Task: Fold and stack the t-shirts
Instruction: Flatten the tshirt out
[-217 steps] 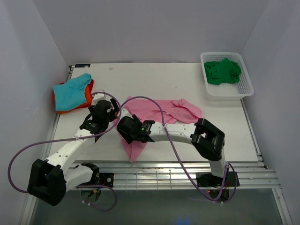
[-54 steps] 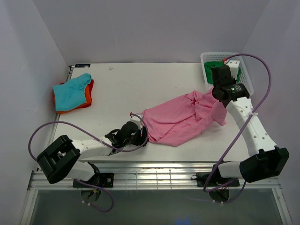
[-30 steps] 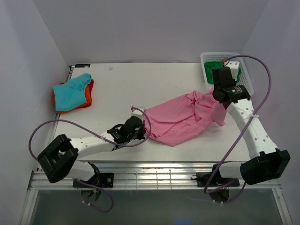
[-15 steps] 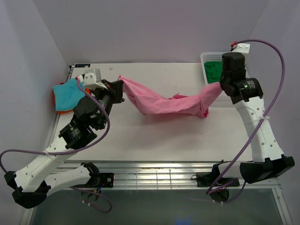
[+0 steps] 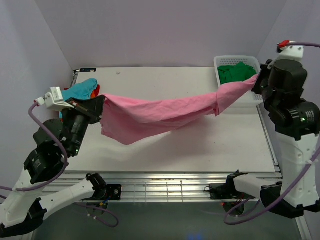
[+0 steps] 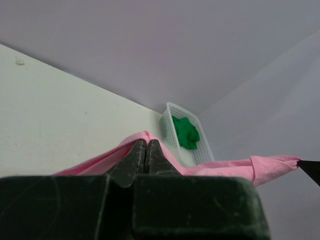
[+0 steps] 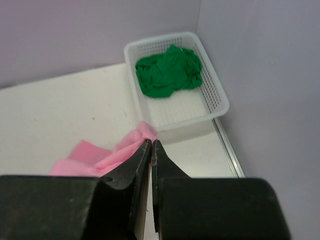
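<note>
Your left gripper is clamped on one end of the pink shirt, your right gripper on the other. The shirt sags mid-air over the table.

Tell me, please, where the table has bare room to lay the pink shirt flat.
The middle and near half of the table lie bare under the hanging pink t-shirt, between the teal t-shirt far left and the basket far right. Those two far corners are crowded; the basket holds a green t-shirt.
</note>
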`<state>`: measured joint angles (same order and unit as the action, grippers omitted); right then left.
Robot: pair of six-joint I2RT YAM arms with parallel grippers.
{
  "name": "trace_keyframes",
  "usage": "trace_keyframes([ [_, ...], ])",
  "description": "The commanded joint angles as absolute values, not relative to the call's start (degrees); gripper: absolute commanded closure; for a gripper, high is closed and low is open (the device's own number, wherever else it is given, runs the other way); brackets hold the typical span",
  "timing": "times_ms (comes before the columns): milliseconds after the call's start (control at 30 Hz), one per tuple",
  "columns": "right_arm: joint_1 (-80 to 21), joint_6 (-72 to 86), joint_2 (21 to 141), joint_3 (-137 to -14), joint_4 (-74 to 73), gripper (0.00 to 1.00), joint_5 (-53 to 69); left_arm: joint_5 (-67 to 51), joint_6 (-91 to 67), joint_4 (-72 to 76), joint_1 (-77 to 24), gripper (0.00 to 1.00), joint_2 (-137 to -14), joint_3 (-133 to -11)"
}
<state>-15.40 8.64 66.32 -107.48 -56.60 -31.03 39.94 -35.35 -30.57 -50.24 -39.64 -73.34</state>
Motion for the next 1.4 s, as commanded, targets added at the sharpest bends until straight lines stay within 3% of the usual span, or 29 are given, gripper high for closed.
trace_keyframes([
  [0,-15.1,8.8,63.6,-115.1,-58.8,0.92,-28.7,36.5,-40.0,-34.4,-50.4,1.0,-38.1,-76.0],
  [233,-15.1,9.4,62.8,-113.0,-56.7,0.92,-25.6,35.6,-40.7,-34.4,-50.4,1.0,-38.7,-76.6],
  [400,-15.1,10.0,63.5,-102.3,-48.5,0.92,-25.1,47.2,-38.9,-33.1,-50.4,1.0,-38.8,-72.7],
  [667,-15.1,12.0,75.4,-88.1,-36.6,0.92,-23.6,65.5,-28.1,-9.8,-50.3,1.0,-46.0,-51.1],
  [1033,-15.1,13.3,88.8,-82.4,-30.1,0.92,-22.8,55.2,-31.8,1.4,-33.5,0.95,-67.9,-41.1],
  [1100,-15.1,13.3,90.6,-82.8,-30.0,0.92,-22.5,56.1,-30.6,3.4,-32.1,0.88,-73.4,-42.2],
  [1133,-15.1,13.3,91.1,-82.8,-30.0,0.92,-22.4,56.1,-30.4,3.8,-31.6,0.63,-75.1,-42.7],
  [1167,-15.1,13.4,91.7,-82.7,-29.8,0.92,-22.3,55.7,-30.1,4.5,-31.2,0.49,-78.5,-43.2],
  [1233,-15.1,13.3,93.3,-82.8,-29.4,0.81,-22.2,54.1,-27.5,7.7,-29.5,0.16,-81.7,-44.6],
  [1267,-15.1,13.0,93.9,-82.8,-29.1,0.75,-22.1,53.0,-27.0,8.2,-29.0,0.13,-83.3,-45.4],
  [1300,-15.1,12.7,94.7,-82.8,-29.0,0.59,-22.3,51.1,-25.9,8.4,-28.0,0.11,-86.5,-47.4],
  [1333,-15.1,12.3,95.1,-82.9,-28.9,0.56,-22.3,50.5,-25.2,8.4,-27.6,0.1,-87.9,-48.4],
  [1367,-15.1,12.1,95.3,-83.0,-29.1,0.36,-22.6,50.5,-24.7,8.4,-27.4,0.09,-89.0,-49.4],
])
